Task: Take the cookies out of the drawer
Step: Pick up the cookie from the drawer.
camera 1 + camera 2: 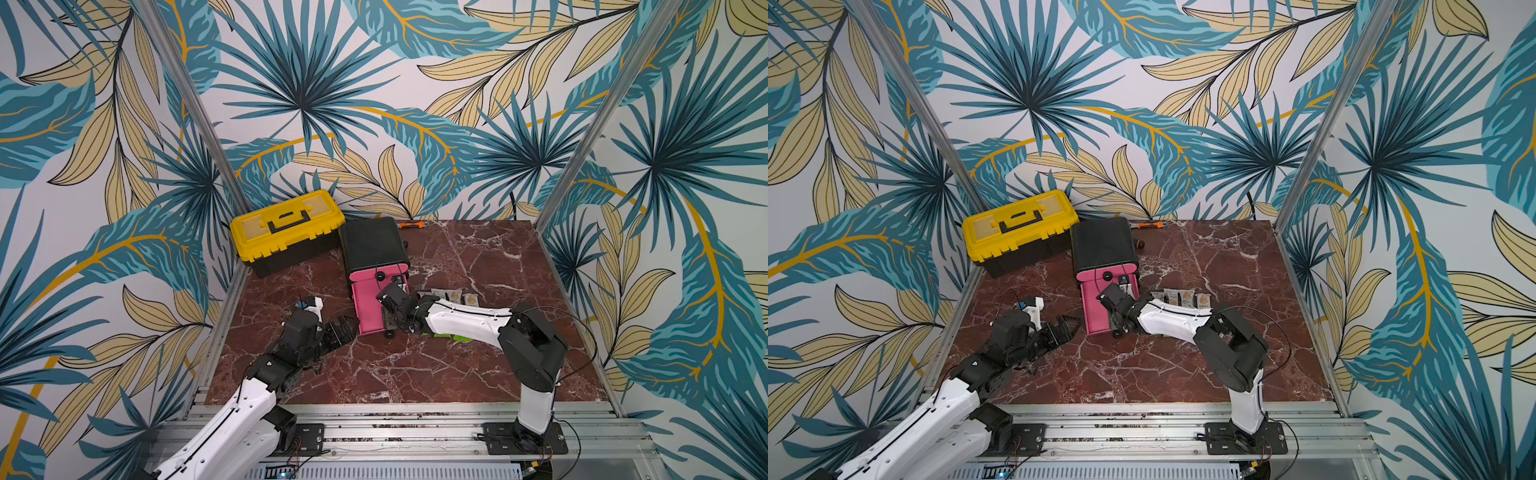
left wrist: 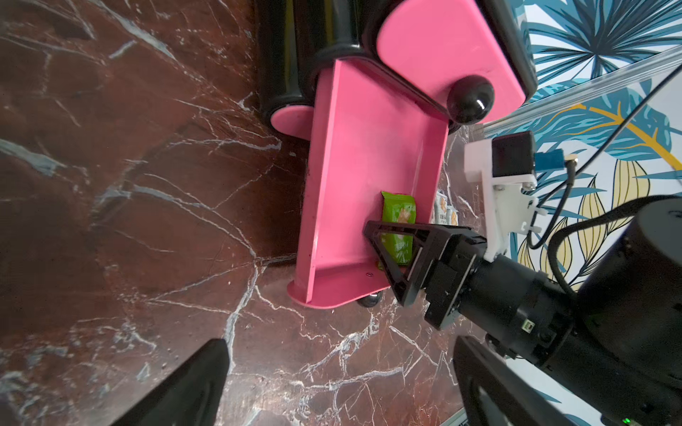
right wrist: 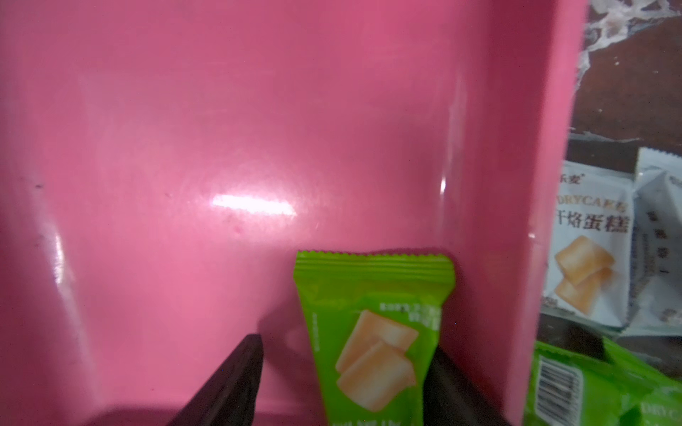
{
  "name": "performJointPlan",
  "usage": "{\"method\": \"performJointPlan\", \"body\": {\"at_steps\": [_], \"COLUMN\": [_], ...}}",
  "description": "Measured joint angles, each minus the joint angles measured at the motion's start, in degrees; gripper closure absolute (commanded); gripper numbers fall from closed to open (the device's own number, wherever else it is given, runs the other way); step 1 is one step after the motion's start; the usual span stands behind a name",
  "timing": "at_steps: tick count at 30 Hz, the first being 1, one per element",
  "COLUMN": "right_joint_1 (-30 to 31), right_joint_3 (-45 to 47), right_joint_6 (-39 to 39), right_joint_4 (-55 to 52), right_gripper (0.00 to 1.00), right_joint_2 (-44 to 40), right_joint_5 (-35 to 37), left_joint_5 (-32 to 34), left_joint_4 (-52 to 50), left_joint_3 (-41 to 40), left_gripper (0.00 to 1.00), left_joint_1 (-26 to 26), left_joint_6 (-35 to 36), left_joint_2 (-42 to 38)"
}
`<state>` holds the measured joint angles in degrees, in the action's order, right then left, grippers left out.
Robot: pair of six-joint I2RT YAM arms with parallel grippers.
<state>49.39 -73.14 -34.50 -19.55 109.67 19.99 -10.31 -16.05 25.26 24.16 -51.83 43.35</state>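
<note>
On marble (image 3: 627, 92) beside the pink drawer (image 3: 258, 147), a white packet (image 3: 586, 250) reads "DRYCA".

One green sealed snack packet (image 3: 372, 350) with tan biscuit print is left in the pulled-out pink plastic drawer (image 2: 361, 177), near-right corner. White packets (image 1: 453, 296) and green packets (image 3: 575, 383) are laid outside, to its right.

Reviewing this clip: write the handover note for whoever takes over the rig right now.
Left gripper: open, empty, low beside the pink drawer.
Right gripper: inside the drawer, jaws apart either side of a green packet, not yet clamped.
Done: white packets and loose green packets lie on the table outside the drawer; the arm hides the full count.
Left: grip this green packet and lift it out; the drawer floor in view is otherwise bare.
</note>
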Motion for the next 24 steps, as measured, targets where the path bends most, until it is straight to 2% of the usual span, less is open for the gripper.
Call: {"method": "performJointPlan", "body": {"at_steps": [9,18,24], "right_joint_1": [0.61,2.12,2.38], "right_joint_3": [-0.28,-0.07,2.60], "right_joint_6": [1.55,1.95,1.92], "right_joint_4": [0.07,0.22,-1.07], "right_gripper": [0.65,0.75,0.77], "right_joint_2": [0.31,-0.87,-8.35], "right_joint_5": [2.27,2.54,2.89], "left_joint_5": [0.50,2.62,2.80], "left_joint_4": [-4.52,-10.14,-10.86], "left_joint_3": [2.86,6.32,6.88], "left_gripper": [0.00,0.00,0.00], "left_joint_1": [0.00,0.00,0.00], "left_joint_6": [1.42,2.82,2.84], "left_joint_2": [-1.14,-4.68,-4.74]}}
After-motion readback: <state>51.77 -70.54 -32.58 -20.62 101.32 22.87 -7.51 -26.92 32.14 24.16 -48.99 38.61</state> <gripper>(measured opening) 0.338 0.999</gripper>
